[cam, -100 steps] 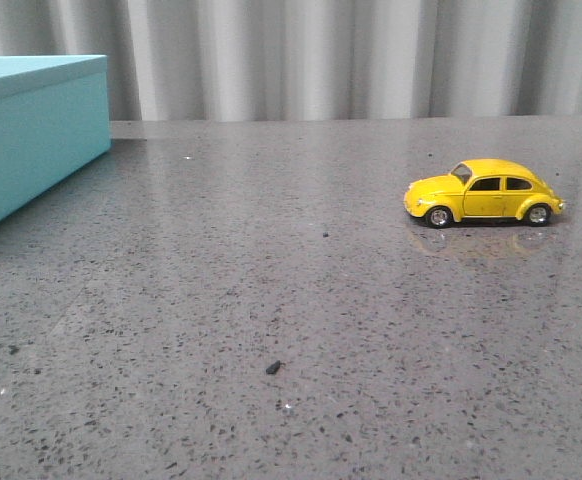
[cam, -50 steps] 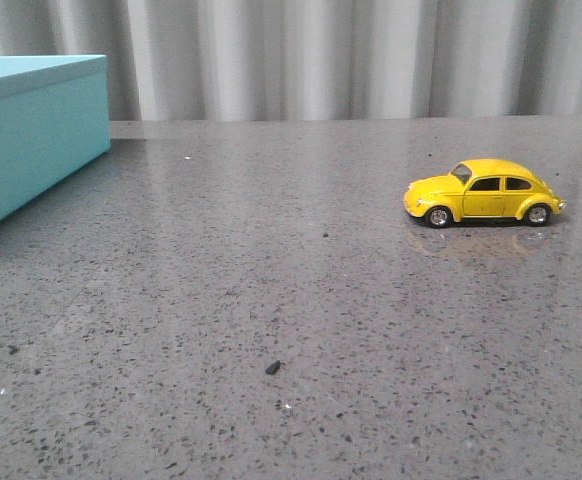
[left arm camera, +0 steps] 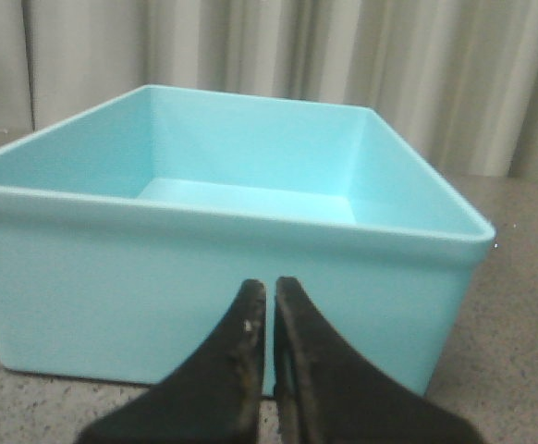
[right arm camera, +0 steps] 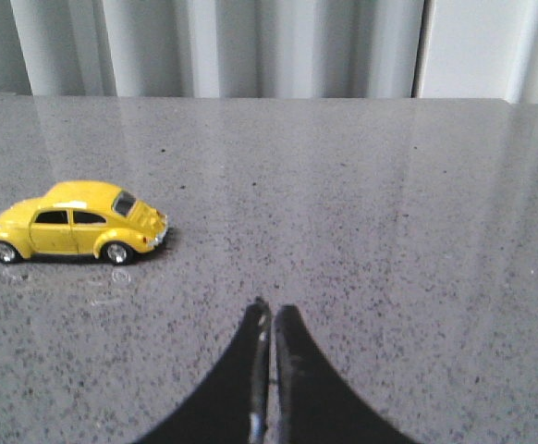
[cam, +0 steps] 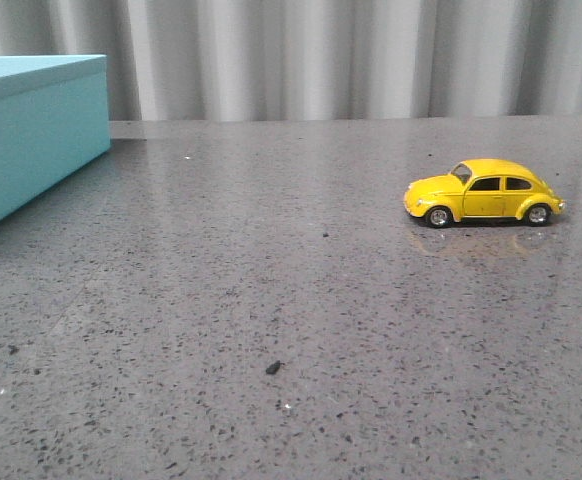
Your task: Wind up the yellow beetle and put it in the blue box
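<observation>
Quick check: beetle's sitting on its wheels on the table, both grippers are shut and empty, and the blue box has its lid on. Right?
Not quite: the blue box has no lid on. The left wrist view looks straight into its open, empty interior. The rest holds: the yellow beetle stands on its wheels on the table, and the left gripper and right gripper are shut and empty.

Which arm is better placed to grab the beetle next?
Right. The beetle sits on the table's right side, in the right gripper's view; the left gripper faces the box.

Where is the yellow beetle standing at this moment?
In the front view the yellow beetle stands on its wheels on the right side of the grey table, far from the blue box at the left edge.
</observation>
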Controlling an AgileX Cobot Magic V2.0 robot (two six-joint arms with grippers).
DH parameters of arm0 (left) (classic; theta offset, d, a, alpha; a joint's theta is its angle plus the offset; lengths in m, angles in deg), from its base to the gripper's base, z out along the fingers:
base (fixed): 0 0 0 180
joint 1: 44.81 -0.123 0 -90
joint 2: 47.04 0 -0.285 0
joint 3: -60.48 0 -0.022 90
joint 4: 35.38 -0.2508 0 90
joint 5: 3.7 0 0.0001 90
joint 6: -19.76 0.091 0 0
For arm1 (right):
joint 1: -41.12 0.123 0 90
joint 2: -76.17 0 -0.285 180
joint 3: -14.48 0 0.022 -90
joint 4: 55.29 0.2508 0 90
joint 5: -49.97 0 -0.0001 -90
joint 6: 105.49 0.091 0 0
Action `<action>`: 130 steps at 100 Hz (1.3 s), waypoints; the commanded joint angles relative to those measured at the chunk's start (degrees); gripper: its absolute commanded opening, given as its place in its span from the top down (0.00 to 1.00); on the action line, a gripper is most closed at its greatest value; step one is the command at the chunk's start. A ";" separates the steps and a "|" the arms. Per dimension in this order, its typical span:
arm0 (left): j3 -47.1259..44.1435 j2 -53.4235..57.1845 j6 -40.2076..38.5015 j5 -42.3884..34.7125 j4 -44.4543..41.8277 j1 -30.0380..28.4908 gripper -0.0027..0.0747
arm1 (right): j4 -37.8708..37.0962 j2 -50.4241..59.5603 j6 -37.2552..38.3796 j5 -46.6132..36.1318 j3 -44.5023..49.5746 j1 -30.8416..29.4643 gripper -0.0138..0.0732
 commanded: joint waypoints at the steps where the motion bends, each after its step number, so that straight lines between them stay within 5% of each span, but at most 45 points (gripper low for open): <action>1: 4.59 -2.60 -0.50 -3.93 0.38 0.00 0.99 | 1.13 -4.57 -0.55 -3.39 -5.21 -0.31 0.89; 21: 8.77 -6.34 -0.50 -2.91 0.38 0.00 0.99 | 1.20 -16.29 -0.55 13.98 -18.88 -0.31 0.89; 41: 9.94 -6.49 -0.50 -3.55 0.38 0.00 0.99 | 1.09 -23.55 -0.55 11.66 -22.11 -0.06 0.89; 60: 9.94 -6.49 -0.50 -3.68 0.38 0.00 0.99 | 1.85 -30.94 -0.55 17.85 -29.57 0.29 0.89; 80: 9.94 -6.49 -0.50 -3.68 0.49 0.00 0.99 | 2.53 -42.46 -0.55 19.41 -38.74 5.24 0.89; 130: 9.94 -6.49 -0.50 -3.68 0.63 0.00 0.99 | 3.26 -77.27 -0.55 44.49 -72.79 16.88 0.89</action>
